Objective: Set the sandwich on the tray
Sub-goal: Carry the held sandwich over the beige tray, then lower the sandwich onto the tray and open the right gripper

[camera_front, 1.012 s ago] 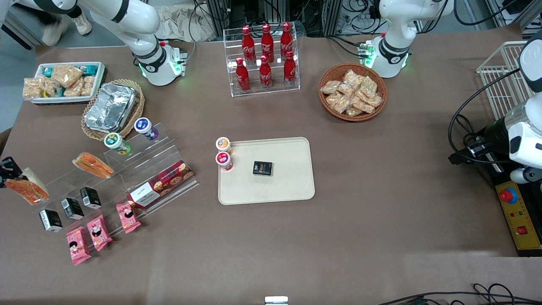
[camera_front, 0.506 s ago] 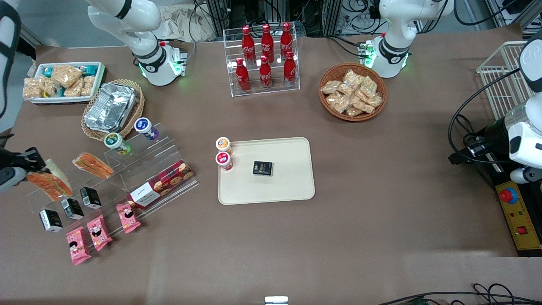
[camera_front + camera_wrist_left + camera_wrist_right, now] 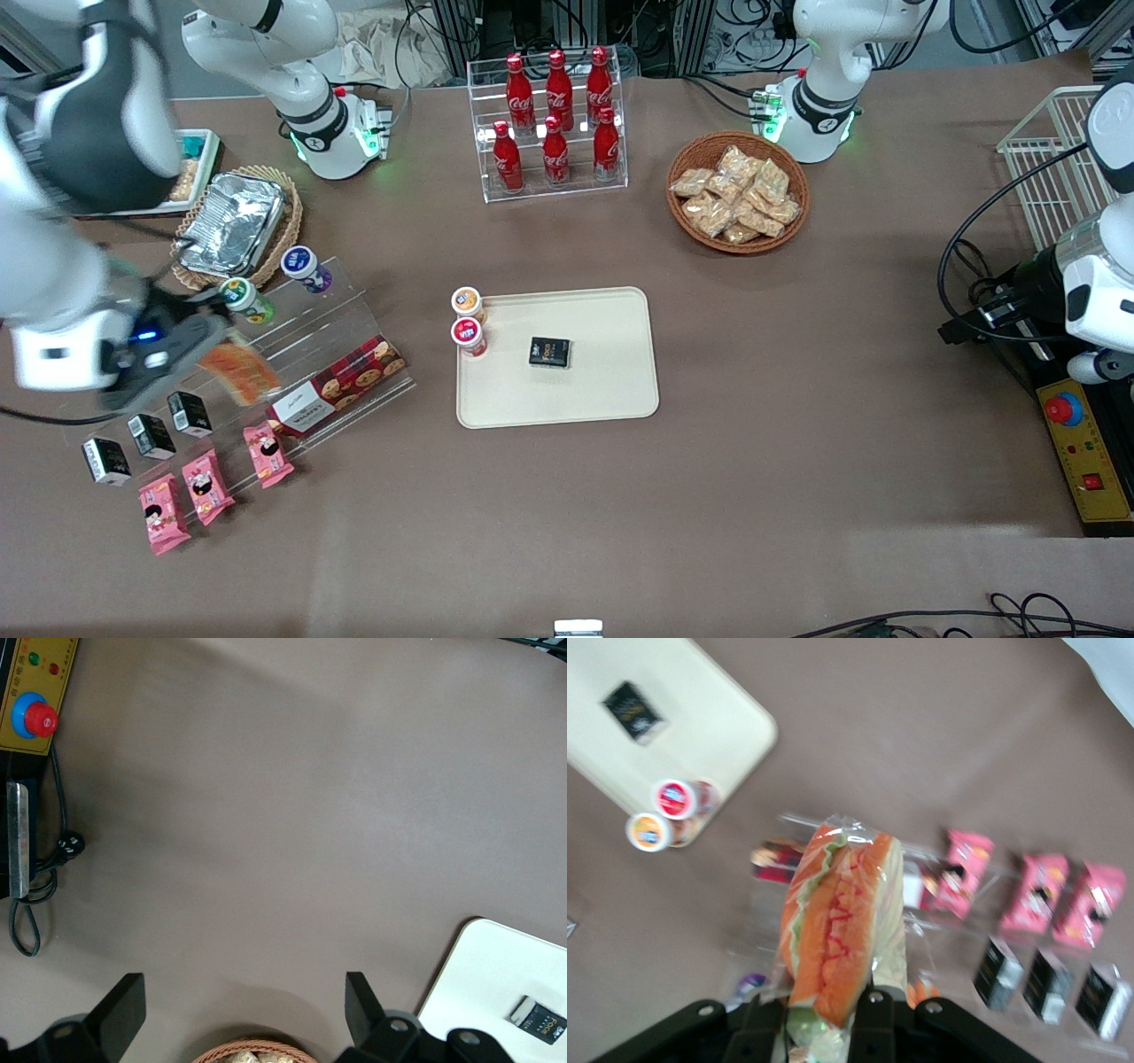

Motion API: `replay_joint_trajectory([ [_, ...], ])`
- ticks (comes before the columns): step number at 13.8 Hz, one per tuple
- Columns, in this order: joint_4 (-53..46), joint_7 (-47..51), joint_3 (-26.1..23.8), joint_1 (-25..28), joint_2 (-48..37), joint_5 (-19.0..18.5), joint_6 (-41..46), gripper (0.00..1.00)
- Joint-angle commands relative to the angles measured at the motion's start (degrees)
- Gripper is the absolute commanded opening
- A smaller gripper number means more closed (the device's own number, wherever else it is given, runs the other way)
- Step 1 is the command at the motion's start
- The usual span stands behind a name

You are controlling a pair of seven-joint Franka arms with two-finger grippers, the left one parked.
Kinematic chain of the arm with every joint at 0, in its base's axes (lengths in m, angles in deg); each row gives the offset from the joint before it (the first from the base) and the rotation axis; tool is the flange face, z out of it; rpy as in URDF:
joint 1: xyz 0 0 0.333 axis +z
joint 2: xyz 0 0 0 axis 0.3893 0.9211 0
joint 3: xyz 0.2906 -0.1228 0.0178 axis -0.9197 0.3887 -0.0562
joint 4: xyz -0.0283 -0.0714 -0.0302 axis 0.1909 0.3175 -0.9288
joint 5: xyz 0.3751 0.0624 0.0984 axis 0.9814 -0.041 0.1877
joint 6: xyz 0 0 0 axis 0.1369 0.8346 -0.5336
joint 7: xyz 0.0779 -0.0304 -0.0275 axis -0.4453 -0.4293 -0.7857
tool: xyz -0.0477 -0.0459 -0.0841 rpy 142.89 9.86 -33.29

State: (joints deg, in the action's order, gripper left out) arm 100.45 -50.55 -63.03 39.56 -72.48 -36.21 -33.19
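Observation:
My right gripper [image 3: 211,354] is shut on the sandwich [image 3: 239,372], a wrapped wedge with orange-red and green filling. It holds it in the air above the clear acrylic stand [image 3: 354,319], toward the working arm's end of the table. In the right wrist view the sandwich [image 3: 842,921] sticks out from between the fingers of the gripper [image 3: 828,1014]. The cream tray [image 3: 602,390] lies flat at the table's middle, apart from the gripper, and also shows in the right wrist view [image 3: 700,735]. The second wrapped wedge is hidden under my arm in the front view.
A black packet [image 3: 549,352] lies on the tray; two cups [image 3: 468,319] stand at its edge. The stand holds a cookie box [image 3: 337,385], black packs [image 3: 151,434] and two cups [image 3: 275,279]. Pink snack packs [image 3: 208,483] lie nearer the camera. A foil container [image 3: 232,221], cola rack [image 3: 554,120] and snack basket [image 3: 737,190] stand farther off.
My gripper has risen with the sandwich and moved from the table's edge toward the tray, now over the acrylic stand. The arm now covers the second wedge.

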Motion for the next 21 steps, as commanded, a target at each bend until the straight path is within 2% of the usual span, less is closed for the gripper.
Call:
replay_joint_trajectory([
  [1,-0.34,1.69,0.7,7.5,-0.15,0.73,-1.16,0.25],
  [5,0.36,1.26,-0.09,16.02,4.67,3.45,-12.56,0.25],
  [9,0.89,1.35,-0.01,22.36,11.96,3.54,-24.44,0.25],
  [12,1.07,0.73,0.08,26.31,17.67,2.32,-30.33,0.25],
  [13,1.59,0.64,0.08,27.46,19.35,0.57,-32.35,0.25],
  [14,1.94,0.55,-0.01,27.73,21.02,-1.1,-33.68,0.25],
  [20,2.47,0.55,0.08,29.05,24.37,-1.64,-34.57,0.28],
  [21,2.56,0.82,0.17,29.05,24.9,-1.64,-35.44,0.41],
])
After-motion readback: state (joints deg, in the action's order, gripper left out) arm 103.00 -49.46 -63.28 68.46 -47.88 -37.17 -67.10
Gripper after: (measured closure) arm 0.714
